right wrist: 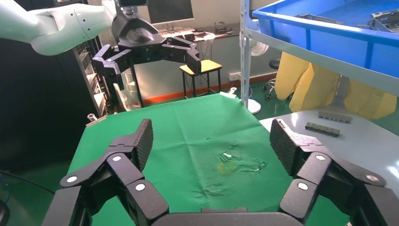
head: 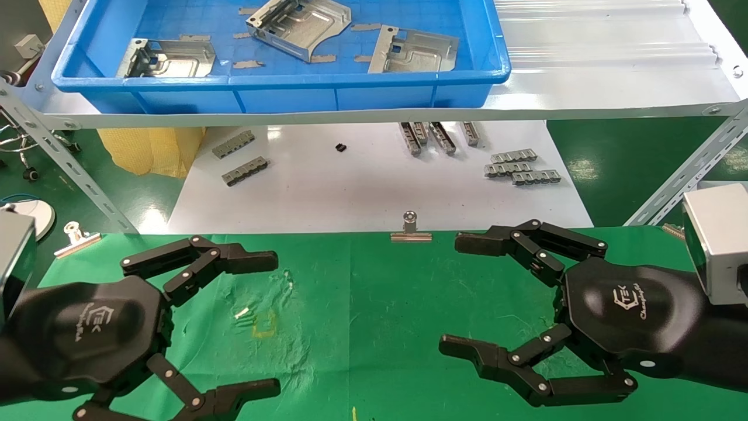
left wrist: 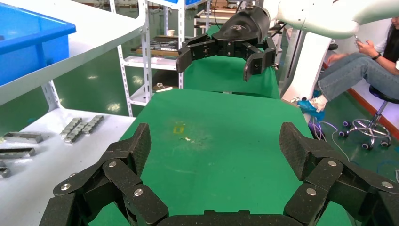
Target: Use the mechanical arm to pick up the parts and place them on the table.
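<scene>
Counts on the bench

Three metal plates (head: pixel 298 23) in one blue tray (head: pixel 280 82); nine toothed strips (head: pixel 523 166); three binder clips (head: pixel 411 228); two black hands (head: pixel 467 298).

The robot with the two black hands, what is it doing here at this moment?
Nothing is being held. Both grippers are open and hover over the green table: the left gripper and the right gripper, facing each other. Three silver parts lie in the blue tray on the shelf above. None is on the table. Small grey toothed strips lie on the white board below the shelf.
</scene>
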You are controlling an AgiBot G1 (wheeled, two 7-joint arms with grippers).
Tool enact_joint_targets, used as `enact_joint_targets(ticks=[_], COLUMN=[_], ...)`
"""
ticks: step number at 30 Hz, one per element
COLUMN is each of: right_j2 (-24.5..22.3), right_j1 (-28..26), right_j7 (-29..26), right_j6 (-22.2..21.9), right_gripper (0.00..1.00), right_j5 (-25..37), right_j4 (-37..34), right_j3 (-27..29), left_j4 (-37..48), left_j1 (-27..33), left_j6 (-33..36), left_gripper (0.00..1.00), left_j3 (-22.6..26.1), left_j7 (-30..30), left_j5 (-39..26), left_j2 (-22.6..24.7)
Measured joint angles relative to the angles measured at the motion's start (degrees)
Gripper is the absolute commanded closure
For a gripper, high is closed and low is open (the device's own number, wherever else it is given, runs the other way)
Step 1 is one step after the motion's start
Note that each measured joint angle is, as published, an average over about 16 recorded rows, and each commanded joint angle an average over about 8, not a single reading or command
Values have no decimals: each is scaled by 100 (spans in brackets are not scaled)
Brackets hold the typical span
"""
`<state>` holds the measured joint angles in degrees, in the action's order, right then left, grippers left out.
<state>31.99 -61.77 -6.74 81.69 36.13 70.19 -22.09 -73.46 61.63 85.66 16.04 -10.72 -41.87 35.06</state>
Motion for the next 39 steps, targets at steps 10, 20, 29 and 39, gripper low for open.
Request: enact_joint_targets(ticks=[10, 20, 29, 39], right_j2=[0, 0, 0, 0], right_j1=[0, 0, 0, 0], right_j7=[0, 0, 0, 0], right_j6=[0, 0, 0, 0], right_gripper=[100, 100, 100, 100], right_j5=[0, 0, 0, 0], right_j4=[0, 0, 0, 0], right_j3=[0, 0, 0, 0], left_j4=[0, 1, 258, 2093], left_j1=[0, 6, 556, 2644], left_j6=[0, -3, -99, -577], left_gripper=[0, 0, 0, 0], left_j3=[0, -1, 90, 535], left_j7=[0, 3, 54, 347], left_j5=[0, -5, -352, -1668], left_j2=[0, 0, 190, 1114])
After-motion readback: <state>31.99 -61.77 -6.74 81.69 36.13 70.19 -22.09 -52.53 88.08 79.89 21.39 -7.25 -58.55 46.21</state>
